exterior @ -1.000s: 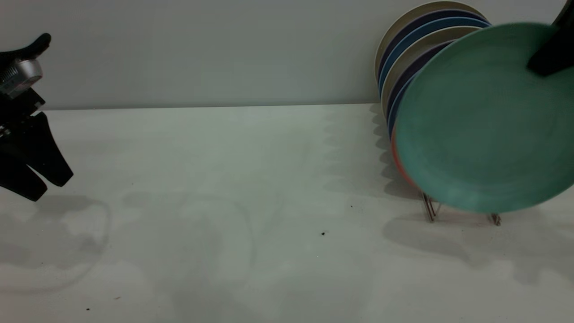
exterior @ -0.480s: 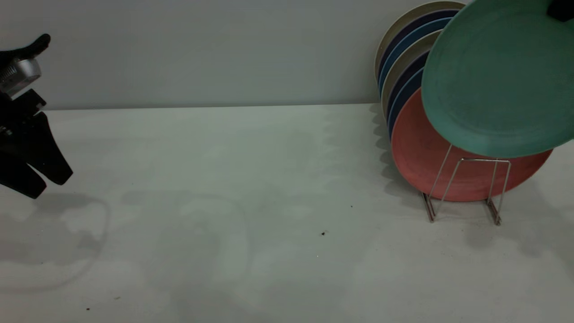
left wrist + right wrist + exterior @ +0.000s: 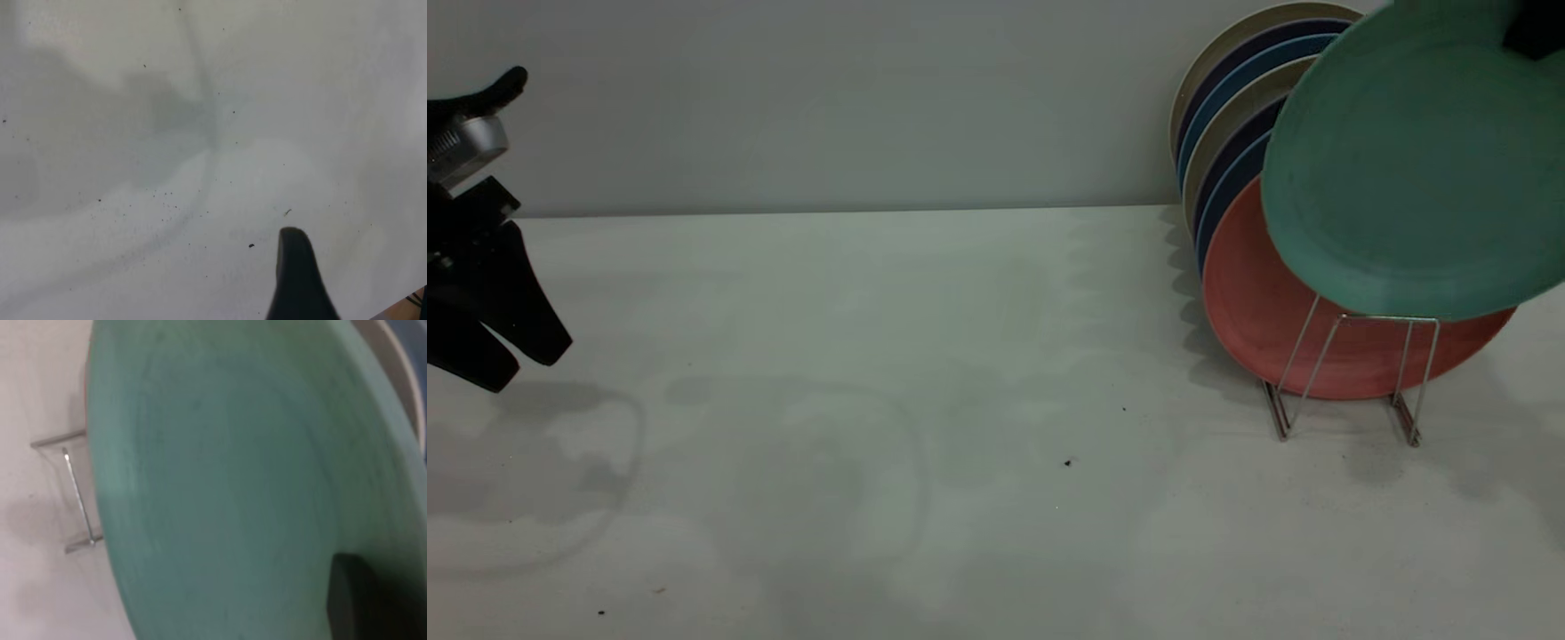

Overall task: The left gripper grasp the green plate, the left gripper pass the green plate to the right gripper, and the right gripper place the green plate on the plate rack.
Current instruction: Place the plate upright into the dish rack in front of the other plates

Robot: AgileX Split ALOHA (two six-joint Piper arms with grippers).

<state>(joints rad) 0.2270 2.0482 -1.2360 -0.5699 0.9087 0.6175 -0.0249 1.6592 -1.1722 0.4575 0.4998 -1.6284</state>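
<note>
The green plate [image 3: 1405, 169] hangs tilted in the air at the upper right, in front of the racked plates and above the plate rack's [image 3: 1352, 373] front wire loops. My right gripper [image 3: 1532, 28] is shut on the plate's upper edge, mostly cut off by the view's top right corner. In the right wrist view the green plate [image 3: 227, 480] fills most of the picture, with one dark finger [image 3: 352, 600] pressed on its face and the rack's wire [image 3: 77, 493] beside it. My left gripper [image 3: 509, 363] hovers open and empty at the far left.
A salmon-pink plate [image 3: 1272, 311] stands at the front of the rack, with several blue and cream plates [image 3: 1227, 116] behind it against the back wall. The white table [image 3: 916, 400] stretches between the two arms. One left finger [image 3: 297, 280] shows over the table.
The green plate rose from low in front of the rack to well above it, uncovering the pink plate, then dipped slightly. The left arm has not moved.
</note>
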